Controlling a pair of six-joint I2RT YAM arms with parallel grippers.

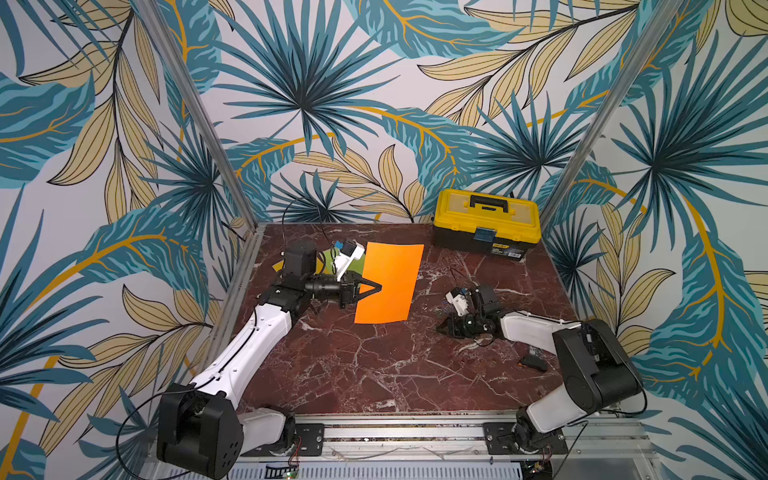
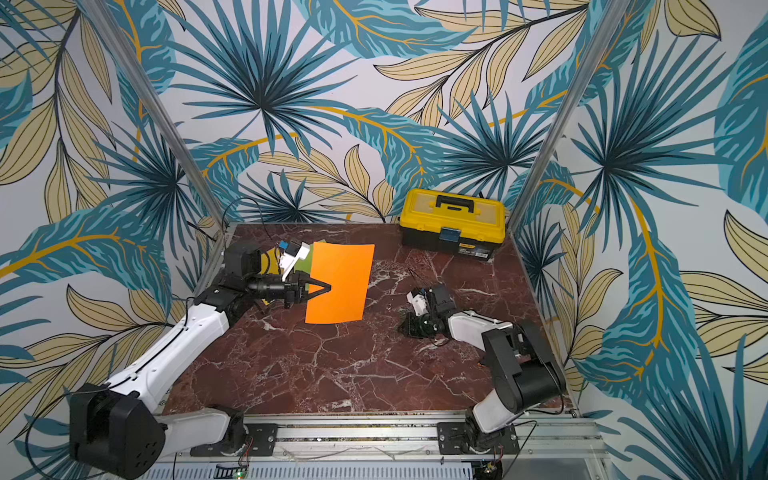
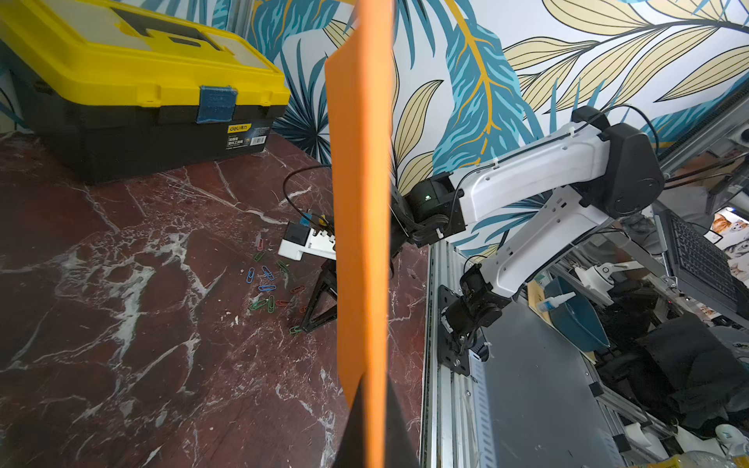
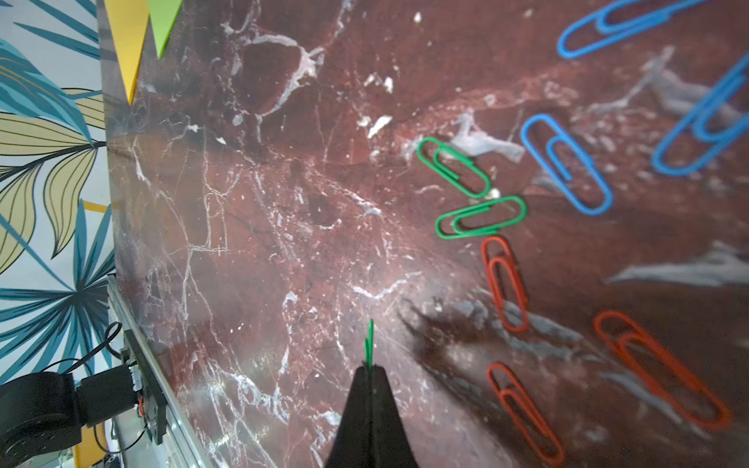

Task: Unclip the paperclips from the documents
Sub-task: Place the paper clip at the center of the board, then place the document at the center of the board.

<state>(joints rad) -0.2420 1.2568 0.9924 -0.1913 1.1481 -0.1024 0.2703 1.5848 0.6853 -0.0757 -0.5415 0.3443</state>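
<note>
Left gripper pinched the sheet at its edge; right gripper pinched a green clip. I feared the limp sheet might slip.

Toolbox stands upper right on my bench; paperclips lie right of centre; documents are left of centre.

Marble table: toolbox, paperclips, green sheet, yellow sheet.
</note>
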